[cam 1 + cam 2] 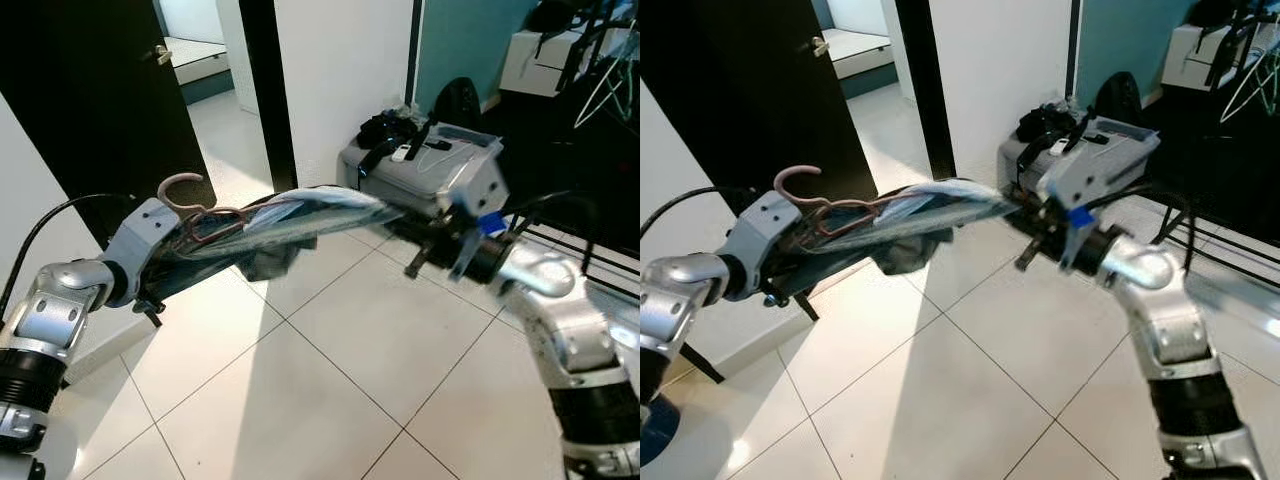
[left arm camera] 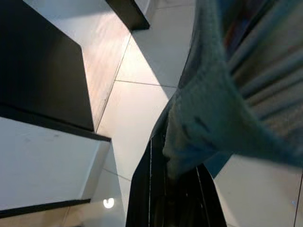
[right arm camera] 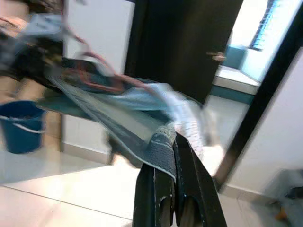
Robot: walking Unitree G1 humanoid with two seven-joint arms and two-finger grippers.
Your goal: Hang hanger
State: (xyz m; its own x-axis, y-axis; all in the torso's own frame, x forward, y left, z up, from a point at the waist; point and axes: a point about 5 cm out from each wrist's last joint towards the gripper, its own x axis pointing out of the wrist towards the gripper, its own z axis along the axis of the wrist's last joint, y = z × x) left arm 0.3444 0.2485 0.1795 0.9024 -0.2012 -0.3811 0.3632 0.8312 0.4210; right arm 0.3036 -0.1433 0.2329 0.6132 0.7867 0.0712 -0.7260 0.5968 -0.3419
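A blue-grey striped garment on a pink hanger stretches level between my two arms, above the tiled floor. My left gripper is shut on the hanger end of the garment, just below the hook. My right gripper is shut on the other end of the cloth. In the right wrist view, my right gripper has its black fingers pinched on a fold of the garment. In the left wrist view, the cloth runs out from my left gripper.
A dark door stands open on the left beside a white wall. A grey box with black items on top sits by the wall. A blue bucket is on the floor. Dark rack bars stand at the right.
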